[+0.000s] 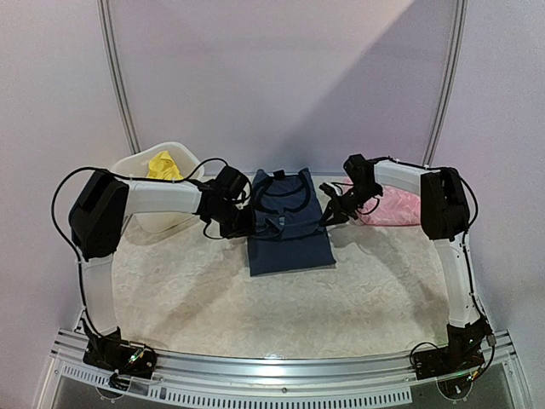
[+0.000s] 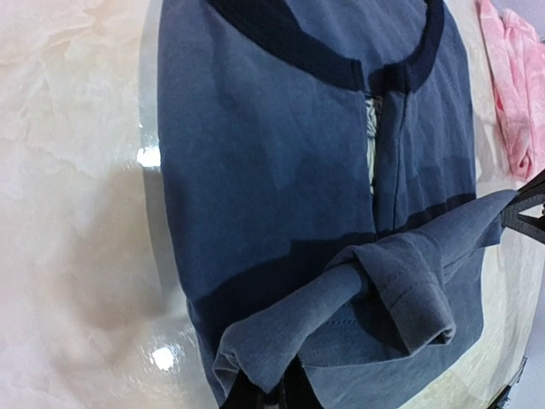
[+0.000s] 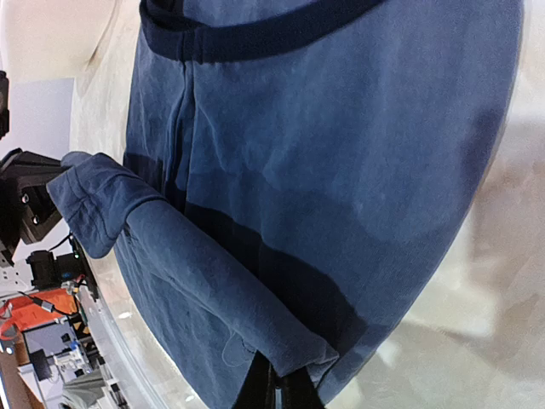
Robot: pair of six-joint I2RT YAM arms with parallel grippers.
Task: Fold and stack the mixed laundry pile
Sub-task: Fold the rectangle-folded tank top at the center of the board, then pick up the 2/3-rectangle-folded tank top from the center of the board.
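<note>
Navy top, soft knit, darker neck banding, folded rectangular, lies mid-table. Left gripper at its 9 o'clock, right gripper at 3 o'clock: both jaws just starting to open, releasing its raised hem fold.

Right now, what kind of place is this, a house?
Probably a robot test lab, not a home: a left arm and a right arm bolted to a metal rail, a plain backdrop, a navy top laid out.
</note>
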